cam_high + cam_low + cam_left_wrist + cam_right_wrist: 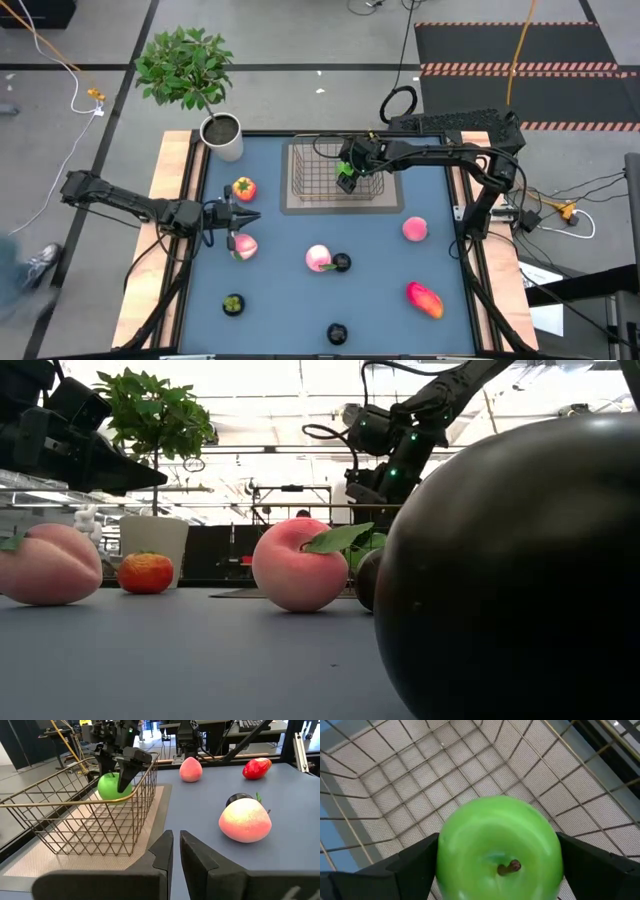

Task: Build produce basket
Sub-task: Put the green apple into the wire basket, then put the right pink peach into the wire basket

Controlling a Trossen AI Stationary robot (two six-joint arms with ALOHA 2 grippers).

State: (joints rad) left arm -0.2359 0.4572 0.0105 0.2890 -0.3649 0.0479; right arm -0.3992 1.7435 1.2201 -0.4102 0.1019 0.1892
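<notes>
The grey wire basket [322,172] sits on a mat at the table's far middle. My right gripper [347,178] hangs over it, shut on the green apple [500,854], which is also seen in the left wrist view [114,786]. My left gripper [246,216] is shut and hovers at the table's left. It is between the orange-red fruit with a green top [243,188] and a pink peach [243,246], touching neither. Resting on the table are a second peach [318,258] beside a dark round one [341,262], a third peach [415,229] and the red-orange oval [424,298]. My right gripper pinches the green apple between its two fingers [407,865], which sit on opposite sides of the apple's widest part [445,862]. The fingers come from above, pointing down, with the stem end [509,867] facing up. The apple hangs clear inside the basket, at about rim height [114,786].
A white pot [223,135] with a leafy plant stands at the far left corner. Two more dark round fruits [232,304] [337,332] lie near the near edge; the second one fills the low view's right side [520,570]. Bare blue table lies between the fruits.
</notes>
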